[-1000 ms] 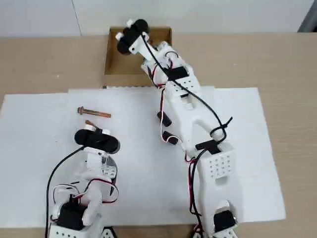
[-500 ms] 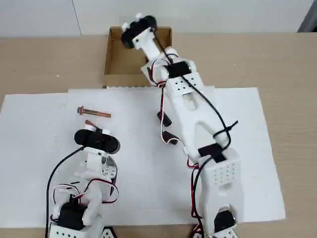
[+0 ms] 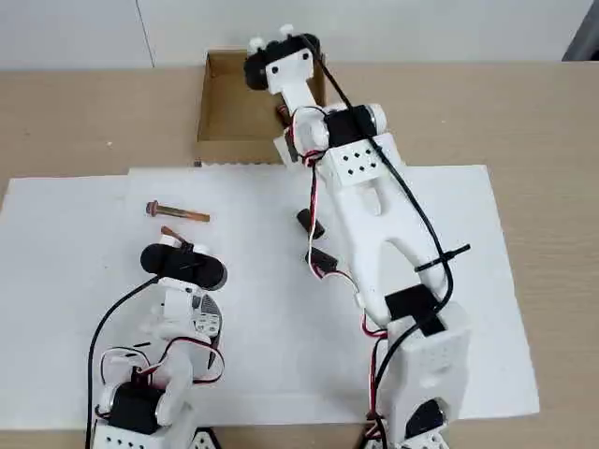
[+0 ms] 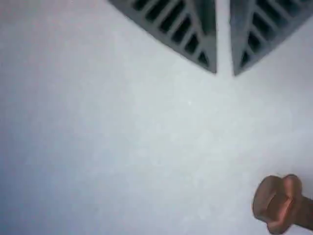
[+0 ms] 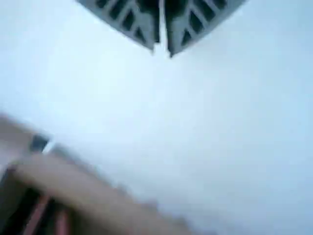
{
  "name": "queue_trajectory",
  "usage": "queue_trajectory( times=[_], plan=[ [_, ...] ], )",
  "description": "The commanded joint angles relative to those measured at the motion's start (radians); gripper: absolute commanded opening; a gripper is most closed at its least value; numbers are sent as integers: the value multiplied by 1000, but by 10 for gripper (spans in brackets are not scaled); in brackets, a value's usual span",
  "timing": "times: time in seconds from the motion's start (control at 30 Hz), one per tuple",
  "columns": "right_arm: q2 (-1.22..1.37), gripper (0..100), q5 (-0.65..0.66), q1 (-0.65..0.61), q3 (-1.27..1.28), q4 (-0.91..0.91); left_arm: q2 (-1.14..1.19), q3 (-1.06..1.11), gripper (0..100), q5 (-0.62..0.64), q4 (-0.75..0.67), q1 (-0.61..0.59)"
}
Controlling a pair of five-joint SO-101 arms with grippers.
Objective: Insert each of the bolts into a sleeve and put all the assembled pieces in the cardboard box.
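We find one bolt (image 3: pixel 178 212) lying flat on the white sheet (image 3: pixel 75 281), apart from both claws. A second bolt (image 4: pixel 276 203) lies just beside the left claw (image 4: pixel 224 73), whose fingers are together and empty. The right claw (image 5: pixel 161 51), also together and empty, hangs over the white sheet just in front of the cardboard box (image 3: pixel 225 117). The right arm (image 3: pixel 365 187) crosses the box's right edge above the bench (image 3: pixel 543 112).

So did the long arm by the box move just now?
Yes. In the high view the right arm swung rightward across the cardboard box, its wrist going from the left half to the right corner.
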Motion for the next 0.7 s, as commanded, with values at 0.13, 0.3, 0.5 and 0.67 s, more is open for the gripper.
queue_trajectory(
  times=[0.13, 0.3, 0.5, 0.67],
  plan=[
    [-68, 4, -17, -12, -49, 232, -9, -5, 6, -2, -18, -2],
    [-68, 4, -17, -7, -48, 282, -9, -5, 6, -2, -18, -2],
    [-30, 4, -14, -13, -48, 272, -9, -5, 6, -2, -18, -2],
    [65, 4, -12, -5, -48, 274, -9, -4, 6, -2, -18, -2]
  ],
)
